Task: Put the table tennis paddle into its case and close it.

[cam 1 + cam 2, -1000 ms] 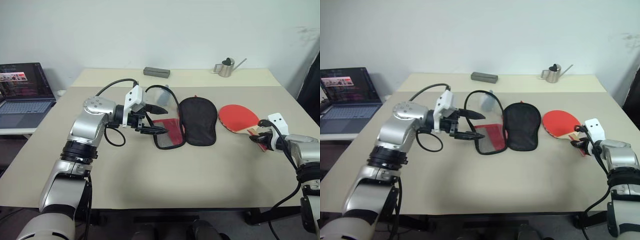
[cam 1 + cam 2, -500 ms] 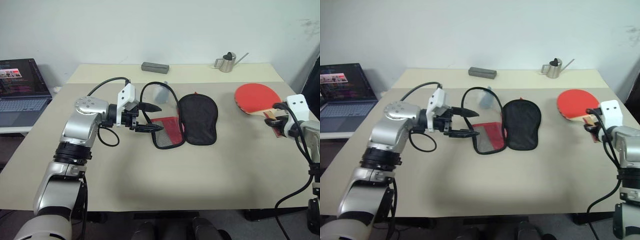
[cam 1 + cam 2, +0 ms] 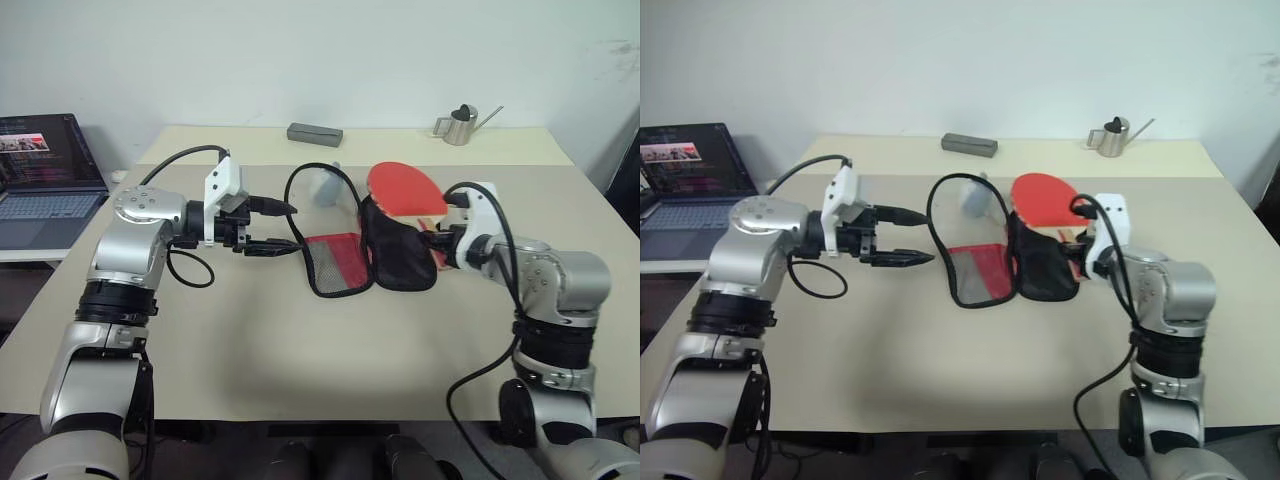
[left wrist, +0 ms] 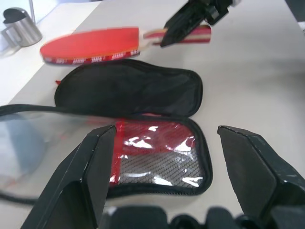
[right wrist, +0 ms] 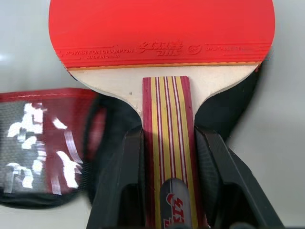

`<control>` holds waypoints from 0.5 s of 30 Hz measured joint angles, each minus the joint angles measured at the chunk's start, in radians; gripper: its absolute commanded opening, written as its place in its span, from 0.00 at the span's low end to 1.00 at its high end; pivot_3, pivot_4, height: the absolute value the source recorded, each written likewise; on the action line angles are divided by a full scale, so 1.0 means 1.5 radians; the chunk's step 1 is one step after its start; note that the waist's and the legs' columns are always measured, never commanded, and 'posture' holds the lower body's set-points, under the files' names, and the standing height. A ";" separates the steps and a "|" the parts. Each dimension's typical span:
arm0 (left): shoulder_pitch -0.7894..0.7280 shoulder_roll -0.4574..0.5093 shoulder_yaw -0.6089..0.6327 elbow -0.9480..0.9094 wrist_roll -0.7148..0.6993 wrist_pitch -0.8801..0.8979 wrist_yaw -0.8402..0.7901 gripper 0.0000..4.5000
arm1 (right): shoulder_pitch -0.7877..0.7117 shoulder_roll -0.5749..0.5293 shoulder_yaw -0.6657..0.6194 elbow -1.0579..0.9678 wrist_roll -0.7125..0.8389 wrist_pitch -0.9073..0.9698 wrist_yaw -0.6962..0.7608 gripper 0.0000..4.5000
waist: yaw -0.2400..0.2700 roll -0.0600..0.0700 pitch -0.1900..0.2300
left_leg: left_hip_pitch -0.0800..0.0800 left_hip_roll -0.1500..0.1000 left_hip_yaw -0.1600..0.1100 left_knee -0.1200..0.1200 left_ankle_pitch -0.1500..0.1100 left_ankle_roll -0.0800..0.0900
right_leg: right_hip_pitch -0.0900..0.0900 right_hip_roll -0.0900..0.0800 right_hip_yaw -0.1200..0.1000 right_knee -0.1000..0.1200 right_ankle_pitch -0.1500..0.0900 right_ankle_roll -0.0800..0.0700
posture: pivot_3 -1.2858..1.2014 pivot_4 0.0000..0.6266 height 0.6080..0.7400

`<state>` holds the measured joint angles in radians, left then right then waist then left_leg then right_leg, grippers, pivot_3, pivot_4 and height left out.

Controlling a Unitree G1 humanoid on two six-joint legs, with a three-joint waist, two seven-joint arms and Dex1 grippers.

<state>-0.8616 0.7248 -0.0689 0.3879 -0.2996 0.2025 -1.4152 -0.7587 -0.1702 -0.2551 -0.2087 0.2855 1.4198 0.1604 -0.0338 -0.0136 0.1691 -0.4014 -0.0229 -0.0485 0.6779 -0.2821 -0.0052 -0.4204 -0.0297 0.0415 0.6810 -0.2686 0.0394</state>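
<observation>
While the right gripper point(image 3: 441, 243) clamps the paddle point(image 3: 405, 189) by its handle above the open case point(image 3: 370, 250) at frame centre, ready for insertion, the left gripper point(image 3: 285, 228) waits unclenched beside it.

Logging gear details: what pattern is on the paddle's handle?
Red and yellowish lengthwise stripes on the paddle's handle, clearest in the right wrist view.

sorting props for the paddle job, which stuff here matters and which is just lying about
Job: table tennis paddle, held by the right gripper; case, lying unzipped; left gripper, jaws open.

Lying about: watering can, grey block, laptop.
</observation>
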 measured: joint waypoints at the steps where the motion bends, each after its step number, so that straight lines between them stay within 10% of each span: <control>1: 0.000 0.001 0.000 0.000 0.000 -0.002 0.000 0.83 | -0.001 0.012 0.000 0.003 -0.001 0.000 -0.011 0.24 | 0.000 0.000 0.000 | 0.000 0.000 0.000 0.000 0.000 0.000 | 0.000 0.000 0.000 0.000 0.000 0.000 | 0.52 0.24 1.00; 15: 0.010 0.008 0.015 -0.018 -0.001 -0.007 0.017 0.83 | -0.005 0.118 0.008 0.187 -0.062 -0.169 -0.133 0.24 | -0.008 0.000 0.000 | 0.000 0.000 0.000 0.000 0.000 0.000 | 0.000 0.000 0.000 0.000 0.000 0.000 | 0.52 0.24 1.00</control>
<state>-0.8472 0.7361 -0.0469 0.3609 -0.3009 0.1927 -1.3899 -0.7669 0.0067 -0.2437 0.0723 0.1930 1.1657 -0.0395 -0.0452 -0.0135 0.1692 -0.4011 -0.0228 -0.0480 0.6775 -0.2820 -0.0055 -0.4209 -0.0293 0.0416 0.6813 -0.2685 0.0393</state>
